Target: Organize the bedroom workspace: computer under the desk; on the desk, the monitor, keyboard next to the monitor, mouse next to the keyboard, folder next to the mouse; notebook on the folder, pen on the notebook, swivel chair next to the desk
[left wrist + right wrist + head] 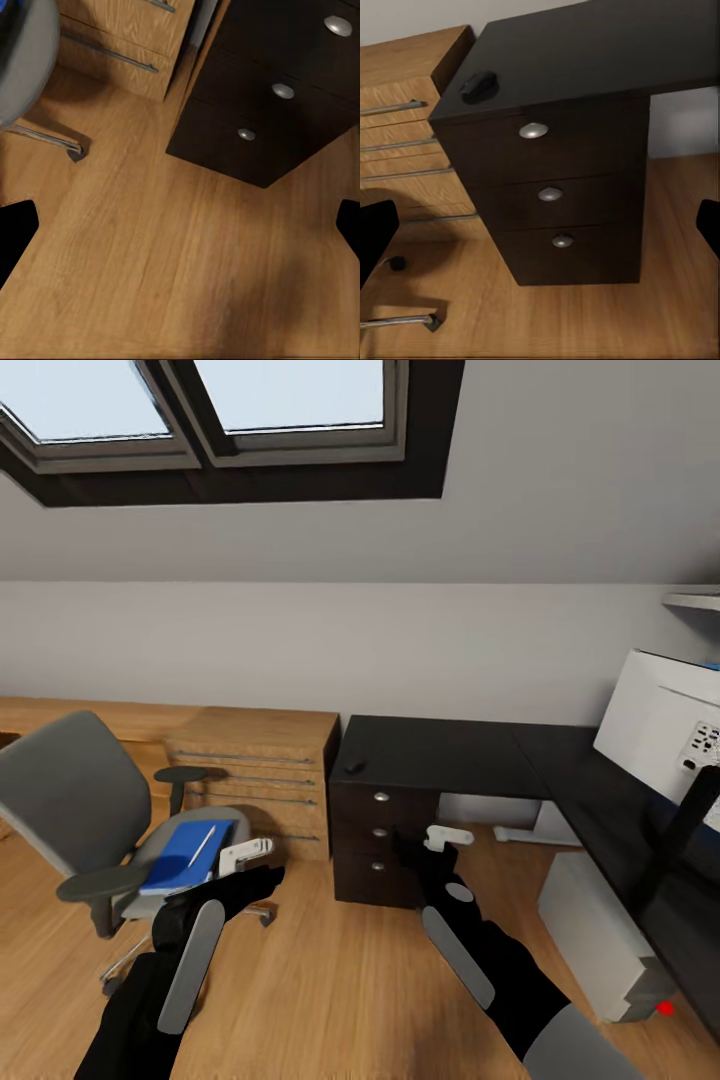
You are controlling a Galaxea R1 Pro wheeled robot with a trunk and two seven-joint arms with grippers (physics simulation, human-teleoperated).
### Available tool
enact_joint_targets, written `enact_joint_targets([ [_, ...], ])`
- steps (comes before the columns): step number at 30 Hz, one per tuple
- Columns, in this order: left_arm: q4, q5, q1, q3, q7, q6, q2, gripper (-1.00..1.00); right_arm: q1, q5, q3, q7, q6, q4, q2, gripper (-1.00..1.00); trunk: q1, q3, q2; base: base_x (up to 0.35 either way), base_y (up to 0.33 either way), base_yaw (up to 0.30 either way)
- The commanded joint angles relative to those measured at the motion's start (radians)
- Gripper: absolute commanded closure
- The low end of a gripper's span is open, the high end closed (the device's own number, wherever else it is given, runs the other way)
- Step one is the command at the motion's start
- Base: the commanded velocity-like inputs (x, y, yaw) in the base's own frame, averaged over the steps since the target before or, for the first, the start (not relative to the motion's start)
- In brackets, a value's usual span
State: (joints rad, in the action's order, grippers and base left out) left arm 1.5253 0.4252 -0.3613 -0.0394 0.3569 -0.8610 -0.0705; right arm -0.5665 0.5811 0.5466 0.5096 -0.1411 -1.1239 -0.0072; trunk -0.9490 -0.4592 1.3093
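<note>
– where's the folder (183, 854) right now?

– lying flat on the seat of the swivel chair (75, 800), over by the wooden chest (262, 780). there's a slim white pen (202, 845) on top of it, slanting along the folder's length. i can't make out a notebook from here.

– and the robot's hands?

– both held out low over the floor (330, 980), in front of the black drawers (378, 840). the left hand (247, 854) is just beside the front edge of the chair seat, nearly at the folder's near corner. the right hand (447, 838) is up by the drawer fronts, well apart from the chair.

– open or closed?

– both look spread. in each wrist view the dark fingertips (16, 236) sit far out at the sides with nothing between them, just floorboards for the left and the drawers for the right (373, 236).

– so which arm goes for the folder?

– the left, i'd say. the folder lies ahead of it and a bit out toward the robot's left, with its long axis running away from the robot toward the wooden chest. the short near edge faces the hand, so that edge looks like the easiest bite.

– anything on the worktop (450, 755) yet?

– a small black mouse (354, 767) near its left end, above the drawers. the monitor (665, 735) stands at the right wing, pale back toward us, and the pale computer (590, 930) sits on the floor beneath that wing. the stretch between the mouse and the inner corner is bare, so i'd guess the folder has room there.
</note>
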Motion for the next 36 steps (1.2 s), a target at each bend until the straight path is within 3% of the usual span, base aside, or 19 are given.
enact_joint_targets([
  [1,0.001,0.01,-0.001,0.0,0.01,-0.003,0.0,-1.0,-0.001,0.003,0.002,0.007,-0.005,-0.002,-0.001,-1.0,0.001,-0.001,0.001,-0.338,0.0,-0.002],
  [11,0.004,0.014,-0.001,-0.003,0.002,-0.001,-0.001,-1.0,-0.001,0.007,-0.011,0.007,-0.007,-0.021,-0.049,-1.0,0.001,-0.001,0.001,-0.274,-0.06,-0.125],
  [20,0.001,0.015,-0.001,-0.006,0.002,-0.001,-0.002,-1.0,-0.001,0.011,-0.064,0.007,-0.011,-0.017,-0.054,-1.0,0.001,-0.001,0.001,-0.036,-0.005,-0.262],
  [36,-0.005,0.015,-0.001,-0.006,0.006,-0.002,-0.002,-1.0,-0.001,0.008,-0.068,0.007,-0.011,-0.014,-0.053,-1.0,0.001,-0.002,0.001,-0.002,0.0,-0.084],
])
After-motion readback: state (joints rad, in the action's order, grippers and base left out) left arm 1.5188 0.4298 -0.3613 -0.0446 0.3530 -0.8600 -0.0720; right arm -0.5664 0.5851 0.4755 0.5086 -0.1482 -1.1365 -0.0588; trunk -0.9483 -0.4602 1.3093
